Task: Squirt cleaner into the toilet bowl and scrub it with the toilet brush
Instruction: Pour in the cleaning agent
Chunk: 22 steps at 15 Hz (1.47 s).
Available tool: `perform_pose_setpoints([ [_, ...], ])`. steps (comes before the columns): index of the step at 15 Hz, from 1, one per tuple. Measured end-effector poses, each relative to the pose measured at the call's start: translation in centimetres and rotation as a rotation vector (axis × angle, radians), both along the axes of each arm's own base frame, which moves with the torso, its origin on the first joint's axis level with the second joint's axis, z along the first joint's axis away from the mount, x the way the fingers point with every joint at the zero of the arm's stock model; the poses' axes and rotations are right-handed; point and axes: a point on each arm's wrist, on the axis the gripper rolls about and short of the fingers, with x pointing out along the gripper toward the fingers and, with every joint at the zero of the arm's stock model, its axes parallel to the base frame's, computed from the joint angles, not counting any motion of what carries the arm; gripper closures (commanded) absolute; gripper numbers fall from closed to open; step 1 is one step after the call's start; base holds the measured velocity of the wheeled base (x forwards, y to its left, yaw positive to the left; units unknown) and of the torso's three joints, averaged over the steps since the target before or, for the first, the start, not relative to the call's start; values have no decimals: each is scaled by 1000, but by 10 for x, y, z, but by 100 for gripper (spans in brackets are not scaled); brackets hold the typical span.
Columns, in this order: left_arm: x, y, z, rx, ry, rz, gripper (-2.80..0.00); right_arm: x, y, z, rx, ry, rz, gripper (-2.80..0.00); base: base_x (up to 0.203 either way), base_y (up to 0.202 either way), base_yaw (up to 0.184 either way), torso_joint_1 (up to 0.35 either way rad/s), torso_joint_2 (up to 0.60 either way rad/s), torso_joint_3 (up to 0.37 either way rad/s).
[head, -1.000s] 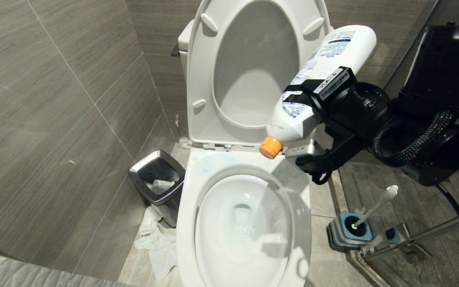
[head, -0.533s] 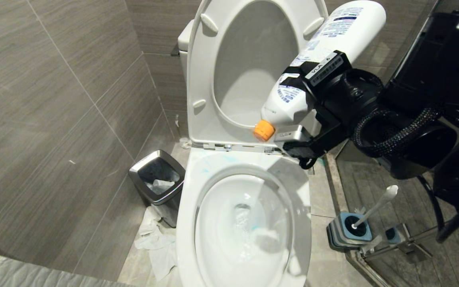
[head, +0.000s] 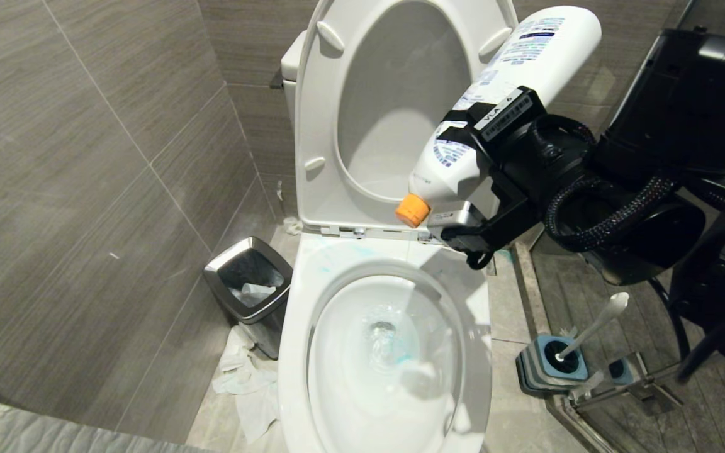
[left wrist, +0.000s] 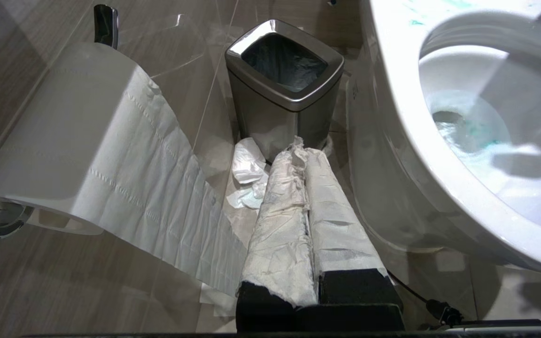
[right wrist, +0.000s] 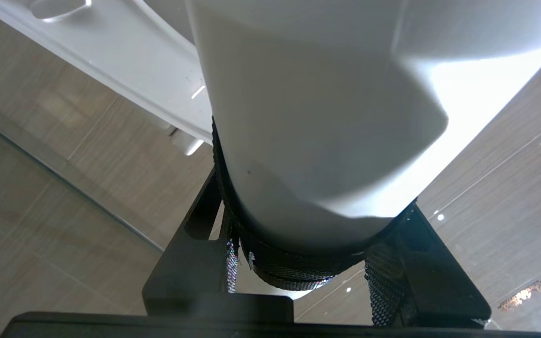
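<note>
From the head, the right gripper [head: 472,148] clamps the white bottle [head: 513,88] above the toilet bowl [head: 394,358], orange cap [head: 412,210] tilted down, likely to pour; cleaner [head: 403,358] tints the water, and the toilet brush [head: 592,327] stands beside the bowl. The left wrist shows its paper-wrapped left gripper [left wrist: 308,225] closed, empty, beside the bowl. The right wrist shows the bottle filling its jaws.

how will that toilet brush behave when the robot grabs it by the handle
The toilet brush leans loosely in its holder, so it should lift out easily. Its slim, glossy handle looks stiff but probably slippery, and may twist in the jaws. The head is hidden, so the drag of the bristles is uncertain.
</note>
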Motion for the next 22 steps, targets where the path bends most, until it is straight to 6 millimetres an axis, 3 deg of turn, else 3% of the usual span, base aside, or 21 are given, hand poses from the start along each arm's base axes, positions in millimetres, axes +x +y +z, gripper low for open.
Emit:
perform_pose_setpoints([
  [17,0,0,0,4,0,0,0,1,1,0,74,-8,-11,0,0,0,0,0,0,0],
  [22,0,0,0,2,0,0,0,0,0,3,6,-27,-37,0,0,0,0,0,0,0],
])
